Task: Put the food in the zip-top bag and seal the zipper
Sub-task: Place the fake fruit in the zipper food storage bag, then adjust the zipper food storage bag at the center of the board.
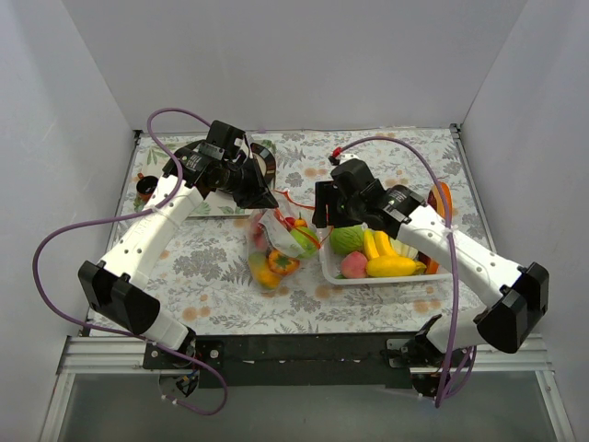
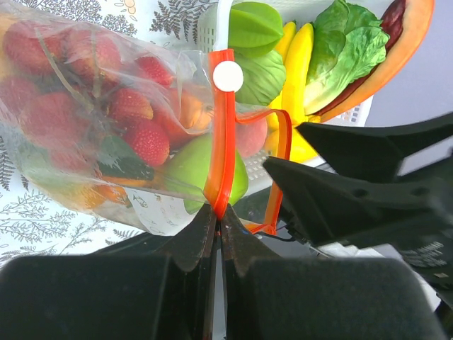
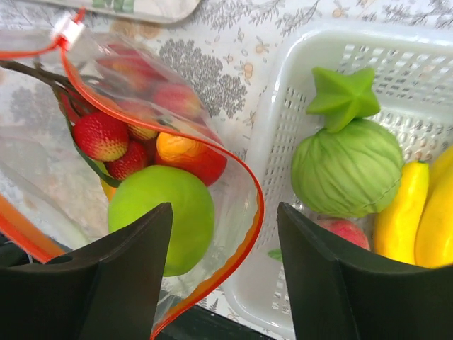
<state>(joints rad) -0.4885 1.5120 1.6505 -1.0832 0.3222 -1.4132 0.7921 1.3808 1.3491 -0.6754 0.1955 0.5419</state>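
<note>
The clear zip-top bag lies in the middle of the table, holding strawberries, a green apple and orange and yellow pieces. My left gripper is shut on the orange-red zipper, below its white slider. My right gripper is open over the bag's open mouth, the zipper's curved edge between its fingers, holding nothing. More food sits in the white basket: a green cabbage, a green star fruit, yellow pieces and a red fruit.
A flat patterned board lies at the back left under the left arm. A small dark object sits at the table's left edge. White walls enclose the table on three sides. The floral tablecloth shows left of the bag.
</note>
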